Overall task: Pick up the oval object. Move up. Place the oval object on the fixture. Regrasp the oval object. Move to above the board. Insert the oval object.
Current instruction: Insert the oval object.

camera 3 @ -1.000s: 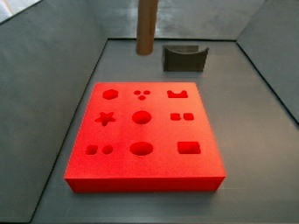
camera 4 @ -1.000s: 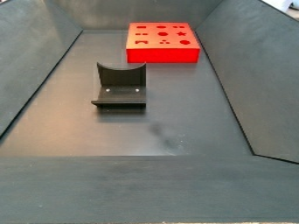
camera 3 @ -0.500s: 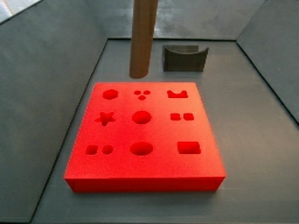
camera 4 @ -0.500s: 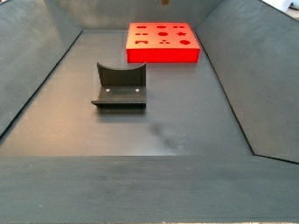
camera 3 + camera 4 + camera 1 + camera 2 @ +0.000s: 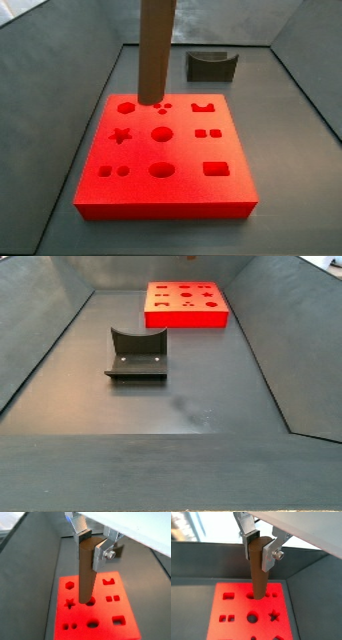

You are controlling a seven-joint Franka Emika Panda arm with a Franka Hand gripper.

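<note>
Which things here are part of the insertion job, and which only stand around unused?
Part of the job:
- oval object, upright, held in the gripper
- board, below the peg

Standing unused now:
- fixture, on the floor, nothing in its notch

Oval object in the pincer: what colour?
Brown; the oval object, held in the pincer, shows best in a wrist view.

gripper (image 5: pixel 92 543) clamping upright oval object (image 5: pixel 86 574), above board (image 5: pixel 93 607)
</note>
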